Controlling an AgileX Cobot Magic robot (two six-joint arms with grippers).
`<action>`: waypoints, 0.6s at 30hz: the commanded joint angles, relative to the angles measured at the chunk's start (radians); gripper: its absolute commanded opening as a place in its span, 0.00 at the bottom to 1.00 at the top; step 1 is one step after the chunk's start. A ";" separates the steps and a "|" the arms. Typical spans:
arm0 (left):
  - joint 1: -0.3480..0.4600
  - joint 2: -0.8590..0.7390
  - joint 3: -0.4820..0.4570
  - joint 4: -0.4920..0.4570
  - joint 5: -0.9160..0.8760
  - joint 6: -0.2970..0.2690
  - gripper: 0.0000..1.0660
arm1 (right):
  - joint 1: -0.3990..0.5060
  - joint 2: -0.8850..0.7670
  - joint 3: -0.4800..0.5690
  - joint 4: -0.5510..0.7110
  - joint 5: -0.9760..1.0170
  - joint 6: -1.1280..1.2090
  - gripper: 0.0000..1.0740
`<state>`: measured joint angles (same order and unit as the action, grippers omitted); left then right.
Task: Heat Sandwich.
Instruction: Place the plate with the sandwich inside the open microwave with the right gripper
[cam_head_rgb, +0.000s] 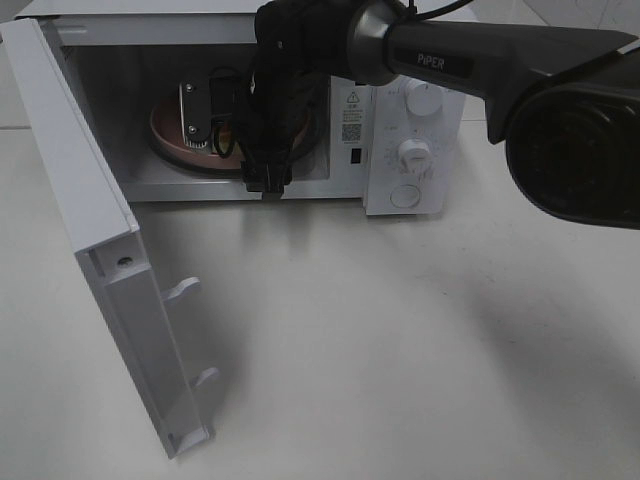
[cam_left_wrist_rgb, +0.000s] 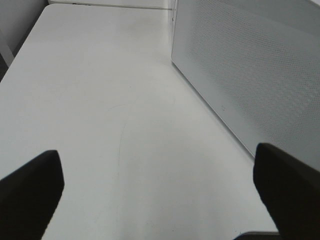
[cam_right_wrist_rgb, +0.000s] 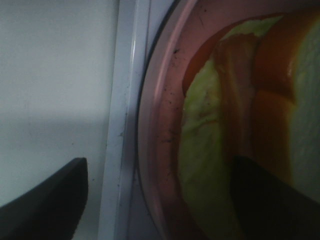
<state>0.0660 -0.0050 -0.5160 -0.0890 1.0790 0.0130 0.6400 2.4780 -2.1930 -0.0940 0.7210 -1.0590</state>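
1. Table (cam_head_rgb: 400, 380) surface is passing under the left tool (cam_left_wrist_rgb: 159, 189), which is hovering with its jaws spread wide and gripping nothing, just beside a perforated white panel (cam_left_wrist_rgb: 250, 75).
2. At 9 o'clock in the high view, the microwave door (cam_head_rgb: 100, 270) is standing fully open.
3. At 12 o'clock, the right arm is reaching into the microwave (cam_head_rgb: 410, 150). The right tool (cam_right_wrist_rgb: 160, 175) is sitting with its jaws apart and clamping nothing, one finger over the sandwich (cam_right_wrist_rgb: 220, 100) and the other outside the plate (cam_right_wrist_rgb: 160, 100) rim.
4. The sandwich is lying on the pink plate inside the cavity, hidden by the arm in the high view.
5. Pulling out low is likely risking a finger snagging the bread or dragging the plate. Swinging the door early is risking a hit on the arm.
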 joint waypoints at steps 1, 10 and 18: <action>0.002 -0.019 0.002 -0.006 -0.010 0.001 0.92 | 0.002 -0.013 -0.003 0.000 -0.001 0.024 0.71; 0.002 -0.019 0.002 -0.006 -0.010 0.001 0.92 | 0.002 -0.074 0.100 -0.004 -0.067 0.024 0.71; 0.002 -0.019 0.002 -0.006 -0.010 0.001 0.92 | 0.002 -0.127 0.202 -0.011 -0.140 0.024 0.71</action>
<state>0.0660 -0.0050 -0.5160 -0.0890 1.0790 0.0130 0.6400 2.3640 -1.9970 -0.1030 0.5900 -1.0410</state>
